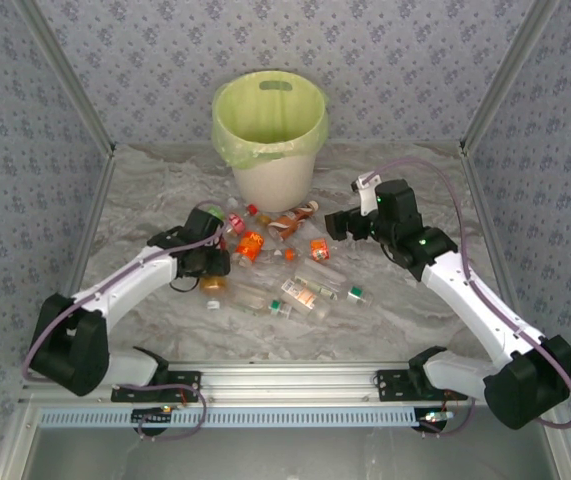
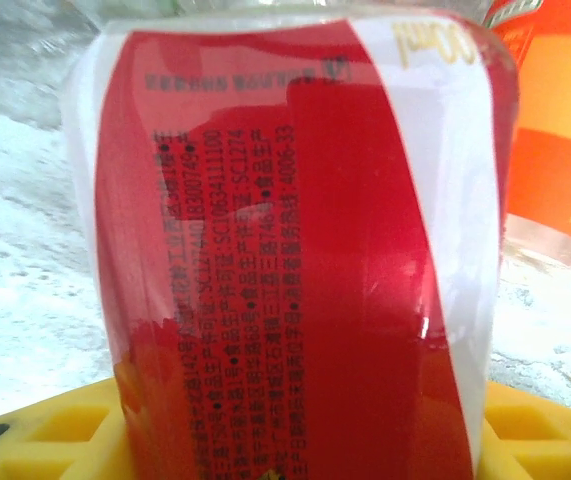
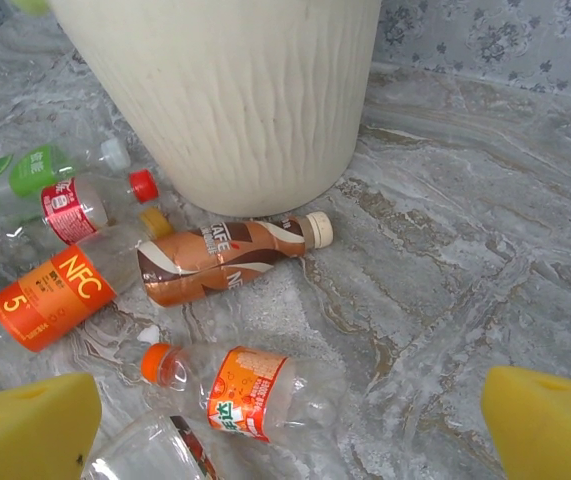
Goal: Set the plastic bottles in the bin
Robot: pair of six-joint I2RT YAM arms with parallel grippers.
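Note:
A clear bottle with a red and white label (image 2: 295,260) stands between the yellow pads (image 2: 45,430) of my left gripper (image 2: 300,440), which is shut on it at the left end of the heap (image 1: 217,243). The bin (image 1: 270,140), cream-white with a yellow-green bag, stands behind the heap. Several plastic bottles (image 1: 290,270) lie scattered on the table in front of it. My right gripper (image 1: 340,222) hovers open to the right of them. Under it (image 3: 290,425) lie an orange-capped bottle (image 3: 250,390) and a brown coffee bottle (image 3: 230,258) against the bin's wall (image 3: 235,90).
An orange-labelled bottle (image 2: 565,150) lies just right of the gripped one. Further bottles with orange (image 3: 50,295), red (image 3: 75,208) and green (image 3: 40,168) labels lie left of the bin's foot. Patterned walls enclose the marbled table (image 1: 145,200) on three sides.

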